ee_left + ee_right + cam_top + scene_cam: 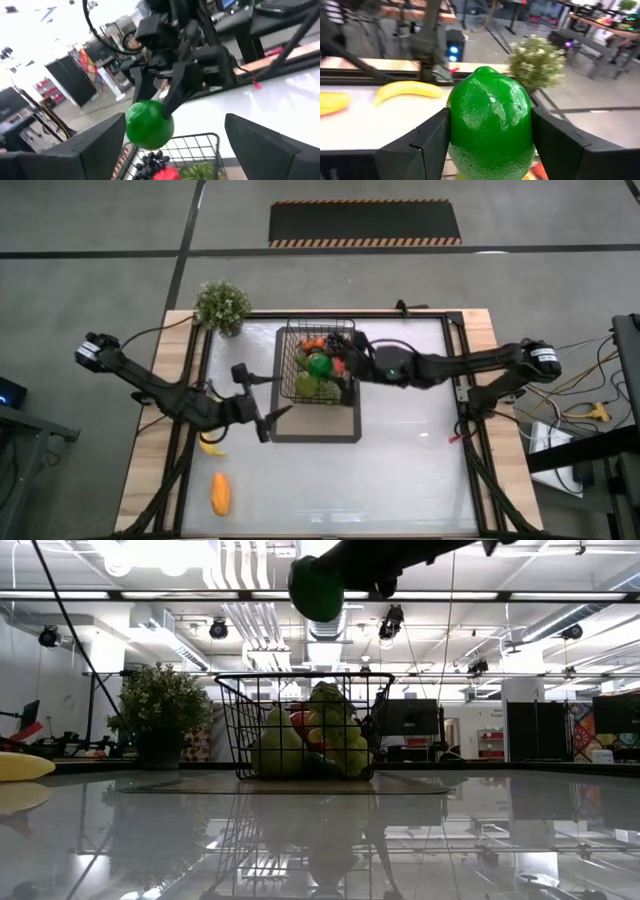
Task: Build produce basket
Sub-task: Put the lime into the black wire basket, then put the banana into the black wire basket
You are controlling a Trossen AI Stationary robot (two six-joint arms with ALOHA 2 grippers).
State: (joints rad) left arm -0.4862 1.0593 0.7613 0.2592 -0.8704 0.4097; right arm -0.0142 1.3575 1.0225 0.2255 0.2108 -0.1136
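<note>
Right gripper [490, 150] fingers clamped on lime [490, 120] above basket [318, 370], left gripper [272, 418] fingers apart beside basket, no legible writing

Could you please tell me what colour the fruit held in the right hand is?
Bright green: it's the lime, seen best in the right wrist view.

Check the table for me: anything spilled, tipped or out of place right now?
Nothing stands out. The basket sits upright on its mat with produce inside. The right gripper holds a lime above it. The left gripper is open beside the basket. A banana and an orange piece lie on the table, not yet loaded.
</note>
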